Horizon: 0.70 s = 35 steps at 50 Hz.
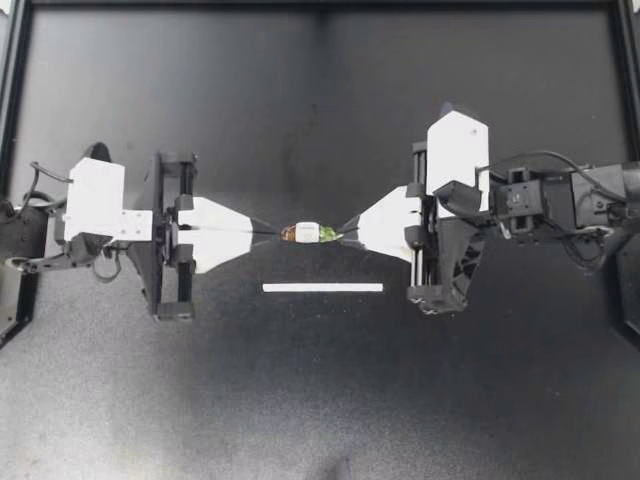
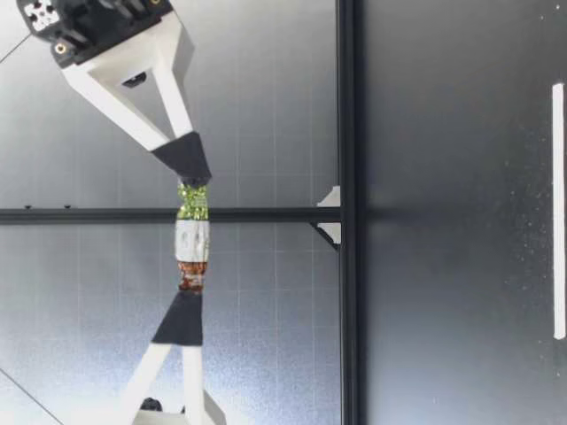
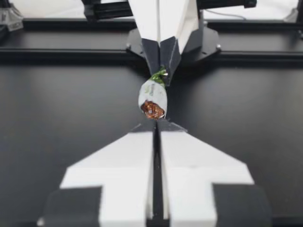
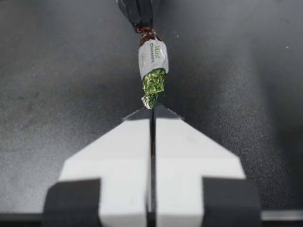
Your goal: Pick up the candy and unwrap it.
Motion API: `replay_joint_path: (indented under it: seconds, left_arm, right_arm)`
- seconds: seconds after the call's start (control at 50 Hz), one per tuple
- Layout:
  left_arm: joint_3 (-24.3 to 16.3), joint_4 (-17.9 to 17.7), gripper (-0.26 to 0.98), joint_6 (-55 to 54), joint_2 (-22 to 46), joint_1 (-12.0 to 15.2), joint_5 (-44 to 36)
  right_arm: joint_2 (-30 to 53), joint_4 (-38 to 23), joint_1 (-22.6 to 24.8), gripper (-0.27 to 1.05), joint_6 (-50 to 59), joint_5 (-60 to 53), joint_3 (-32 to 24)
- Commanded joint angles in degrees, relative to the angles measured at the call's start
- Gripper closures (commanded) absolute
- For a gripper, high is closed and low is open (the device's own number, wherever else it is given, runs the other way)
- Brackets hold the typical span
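A small candy (image 1: pixel 308 233) with a white middle, a brown twisted end and a green foil end hangs stretched between my two grippers above the black table. My left gripper (image 1: pixel 272 233) is shut on the brown end. My right gripper (image 1: pixel 345 237) is shut on the green end. In the low view the candy (image 2: pixel 192 239) hangs well above the table between the right gripper (image 2: pixel 193 181) and the left gripper (image 2: pixel 189 294). The left wrist view shows the candy (image 3: pixel 154 94) just ahead of my closed left gripper (image 3: pixel 156 122). The right wrist view shows its green foil end (image 4: pixel 152 82) pinched at my right gripper (image 4: pixel 151 106).
A white strip (image 1: pixel 322 288) lies flat on the table just in front of the candy, also seen in the low view as a white strip (image 2: pixel 557 212). A black frame rail (image 1: pixel 320 5) runs along the table's far edge.
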Motion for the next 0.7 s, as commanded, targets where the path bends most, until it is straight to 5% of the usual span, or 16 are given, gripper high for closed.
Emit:
replay_joint_path:
  seconds: [0.0, 0.68]
  left_arm:
    - [0.4, -0.4, 0.91, 0.1, -1.2, 0.0, -1.4]
    - [-2.1, -0.8, 0.91, 0.1, 1.6, 0.0, -5.2]
  right_arm:
    - [-1.9, 0.2, 0.2, 0.95, 0.0, -0.4, 0.3]
    - [0.8, -1.1, 0.2, 0.95, -1.7, -6.4, -1.8]
